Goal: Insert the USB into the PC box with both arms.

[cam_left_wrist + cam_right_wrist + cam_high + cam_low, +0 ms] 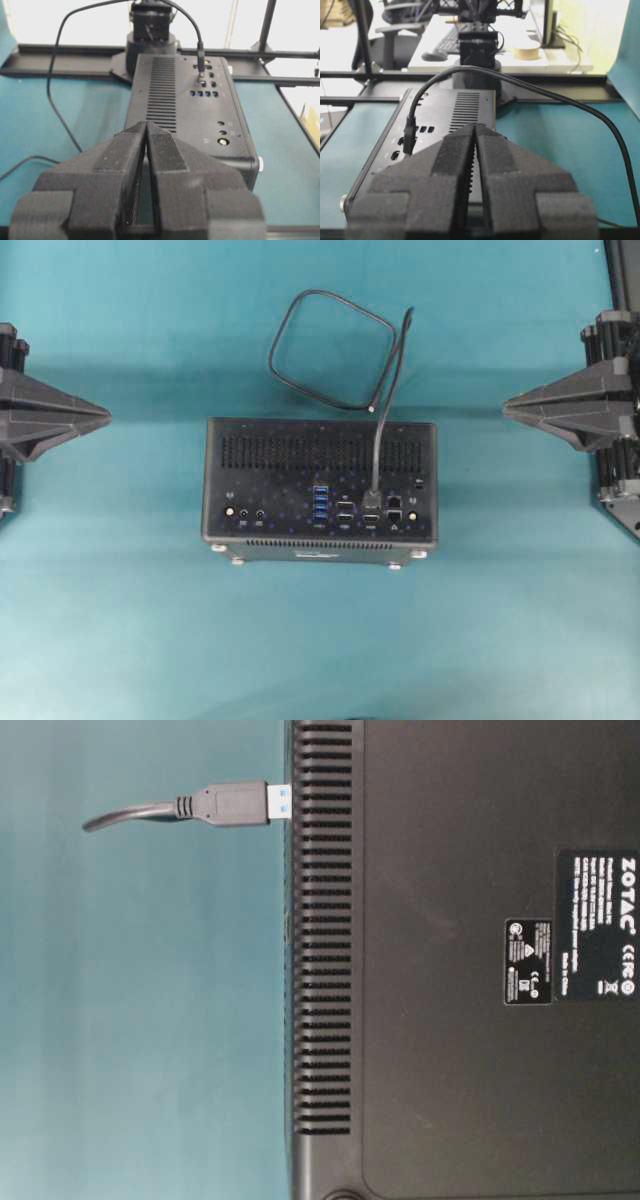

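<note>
We see the PC box (pixel 320 485), a matte black rectangular case with a slotted vent grille and a column of blue ports, at the middle of the teal cloth (pixel 320 650). Its underside label reads ZOTAC. The USB (pixel 372 495), a thin black cable looped on the far side, is plugged into the box. The left gripper (pixel 108 418) and right gripper (pixel 504 407), coarse-textured wedges, are clenched on nothing, well apart at either side.

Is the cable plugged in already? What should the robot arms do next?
Probably move in to the plug and push it further in. The USB plug already sits in a socket on the PC box. The left pincer and right pincer are both shut, empty and well away at the sides. It still needs a gentle push to seat it fully.
</note>
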`<state>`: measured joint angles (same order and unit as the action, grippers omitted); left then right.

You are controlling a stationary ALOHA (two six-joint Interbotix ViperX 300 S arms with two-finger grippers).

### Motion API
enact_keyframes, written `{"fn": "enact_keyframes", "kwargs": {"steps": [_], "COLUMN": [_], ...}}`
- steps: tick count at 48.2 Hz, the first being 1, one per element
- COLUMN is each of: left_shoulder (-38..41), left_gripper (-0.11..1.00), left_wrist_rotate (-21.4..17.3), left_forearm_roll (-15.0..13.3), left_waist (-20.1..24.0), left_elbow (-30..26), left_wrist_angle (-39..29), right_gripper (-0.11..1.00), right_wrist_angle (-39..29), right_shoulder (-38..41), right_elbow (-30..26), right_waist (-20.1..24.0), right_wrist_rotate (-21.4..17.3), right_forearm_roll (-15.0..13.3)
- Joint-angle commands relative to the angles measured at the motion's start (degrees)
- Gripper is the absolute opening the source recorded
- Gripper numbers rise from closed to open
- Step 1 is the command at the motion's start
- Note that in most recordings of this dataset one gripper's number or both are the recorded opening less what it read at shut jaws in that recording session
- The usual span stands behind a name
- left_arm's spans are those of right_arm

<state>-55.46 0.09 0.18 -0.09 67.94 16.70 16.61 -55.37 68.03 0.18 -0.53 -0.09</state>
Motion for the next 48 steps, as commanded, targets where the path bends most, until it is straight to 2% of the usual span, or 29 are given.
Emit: {"fn": "enact_keyframes", "kwargs": {"steps": [1, 5, 11, 15, 19, 36, 48], "left_shoulder": [0.1, 0.4, 0.6, 1.0, 1.1, 3.0, 5.0], "left_gripper": [0.10, 0.02, 0.00, 0.00, 0.00, 0.00, 0.00], "left_wrist_rotate": [0.8, 1.0, 0.6, 0.6, 0.6, 0.2, -1.3], "left_forearm_roll": [0.6, 0.6, 0.6, 0.6, 0.6, 0.6, 0.7], "left_waist": [-1.1, -1.0, -1.1, -1.1, -1.2, -1.4, -1.4], "left_elbow": [-2.9, -3.6, -4.5, -5.0, -5.5, -9.9, -11.0], "left_wrist_angle": [-0.8, -2.2, -5.8, -7.9, -10.4, -22.4, -23.6], "right_gripper": [0.14, 0.10, 0.02, 0.02, 0.02, 0.02, 0.05], "right_wrist_angle": [1.1, 2.3, 1.9, 0.4, -3.2, -26.6, -39.9], "right_shoulder": [0.4, -0.3, -0.5, -0.2, 0.4, 7.2, 15.4], "right_elbow": [-0.3, 1.0, 1.1, -0.4, -2.3, -15.6, -24.2], "right_waist": [0.4, 0.7, 1.8, 2.5, 3.5, 4.7, 5.1], "right_wrist_rotate": [-0.2, -2.2, -10.5, -15.9, -18.7, -19.0, -18.8], "right_forearm_roll": [0.4, 1.6, 4.4, 4.3, 3.9, 3.7, 2.9]}}
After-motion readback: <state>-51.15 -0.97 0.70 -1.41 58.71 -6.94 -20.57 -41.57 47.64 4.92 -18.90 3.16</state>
